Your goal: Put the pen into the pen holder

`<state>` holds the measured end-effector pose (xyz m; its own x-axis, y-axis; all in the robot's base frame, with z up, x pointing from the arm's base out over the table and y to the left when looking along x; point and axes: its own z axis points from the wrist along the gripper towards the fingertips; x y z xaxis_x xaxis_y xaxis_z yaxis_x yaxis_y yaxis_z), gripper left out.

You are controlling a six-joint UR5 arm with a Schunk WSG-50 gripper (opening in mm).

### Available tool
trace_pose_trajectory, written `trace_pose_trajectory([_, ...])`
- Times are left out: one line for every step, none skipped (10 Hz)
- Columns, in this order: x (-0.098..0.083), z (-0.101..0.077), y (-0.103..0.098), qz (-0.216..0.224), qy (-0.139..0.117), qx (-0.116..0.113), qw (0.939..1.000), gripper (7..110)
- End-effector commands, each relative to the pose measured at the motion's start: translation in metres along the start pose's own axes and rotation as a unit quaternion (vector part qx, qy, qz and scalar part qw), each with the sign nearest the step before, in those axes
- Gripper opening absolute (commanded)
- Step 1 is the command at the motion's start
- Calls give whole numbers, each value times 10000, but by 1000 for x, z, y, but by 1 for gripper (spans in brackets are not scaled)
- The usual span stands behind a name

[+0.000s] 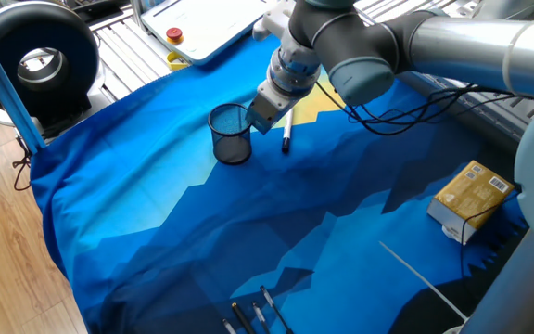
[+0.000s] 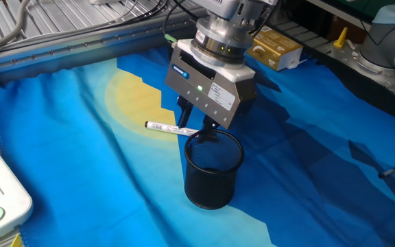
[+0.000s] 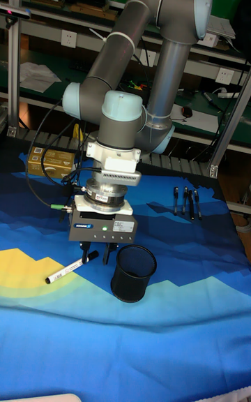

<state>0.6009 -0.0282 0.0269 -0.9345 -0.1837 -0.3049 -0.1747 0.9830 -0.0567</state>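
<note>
Lying flat on the blue cloth of the worktop, the pen is seen left of centre in the other fixed view, its black cap end pointing toward the pen holder and reaching right up to the dark rim; whether cap and rim actually touch cannot be settled. In the tall fixed view the pen is found at the lower left, with the holder standing upright just to its right. The hand is held low over the cap end, between pen and holder, with its dark fingers pointing down; the jaws are spread apart, and no grip on the pen is visible. The holder is seen to be empty through its mesh in one fixed view. Nothing of the task is judged complete: the pen has yet to be gripped, lifted, turned upright and lowered into the cup. A group of dark pens and a yellow box lie well apart and are not involved.
</note>
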Motion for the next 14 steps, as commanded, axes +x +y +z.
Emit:
trace_pose_trajectory([-2,3,3,90,-141,-83,9998,44])
trace_pose_trajectory([-4,5,6,100,-180,-127,9997,44])
trace_pose_trajectory([-4,5,5,87,-185,-111,9997,44])
trace_pose_trajectory([-6,5,5,62,-222,-97,9997,44])
trace_pose_trajectory([-5,5,3,34,-245,-55,9997,44])
trace_pose_trajectory([-4,4,2,34,-294,-68,9995,44])
trace_pose_trajectory([-1,2,1,22,-315,-92,9995,44])
trace_pose_trajectory([3,-2,-2,16,-301,-59,9995,44])
trace_pose_trajectory([6,-6,-8,-17,-223,22,9997,44])
trace_pose_trajectory([16,-7,-4,156,24,-31,9999,44])
trace_pose_trajectory([20,-6,0,636,194,-66,9978,44])
trace_pose_trajectory([25,-6,2,1212,385,-51,9919,44])
trace_pose_trajectory([26,-6,-2,1760,482,75,9832,44])
trace_pose_trajectory([19,-7,1,2078,463,53,9771,44])
